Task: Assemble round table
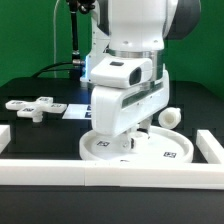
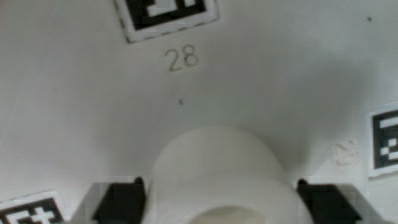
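A faint "28" marks the smooth white large rimmed round disc (image 2: 267, 90) beside its square tags (image 2: 175, 15). The gripper (image 2: 219, 203) pinches the disc's raised central hub. The cross-shaped foot piece (image 1: 30, 106) lies at the disc's nine o'clock in the exterior view.

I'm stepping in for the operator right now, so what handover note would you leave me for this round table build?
The gripper is shut on the central hub of the disc. The disc lies flat on the table; whether the post is seated in it cannot be told. The cross-shaped foot piece lies loose at the exterior view's left, untouched. Done: disc gripped by its hub. Left: fasten the post, then fit the foot piece.
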